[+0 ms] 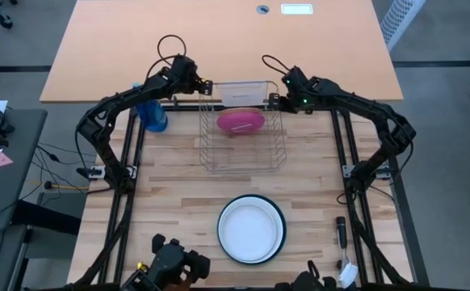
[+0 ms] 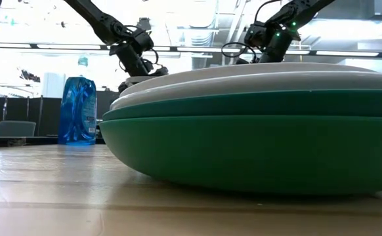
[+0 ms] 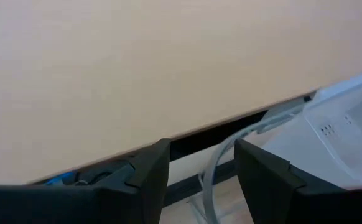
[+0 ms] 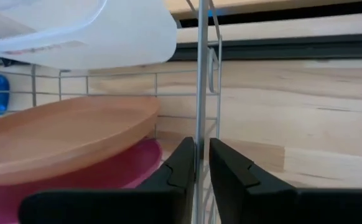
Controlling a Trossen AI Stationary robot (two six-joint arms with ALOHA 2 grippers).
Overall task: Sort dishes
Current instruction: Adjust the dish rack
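The right gripper has its fingers nearly together on a wire of the dish rack, with the salmon-orange plate and magenta-pink plate just beside them inside it. The left gripper has its fingers apart and empty at the rack's far corner. The white plates are stacked on a dark green plate on the tabletop, well apart from both.

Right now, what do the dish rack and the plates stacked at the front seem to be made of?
Dish rack: thin silvery wire, apparently bare or plated metal. Stacked plates: smooth, opaque, softly glossy white over green, likely plastic or melamine, though glazed ceramic can't be ruled out.
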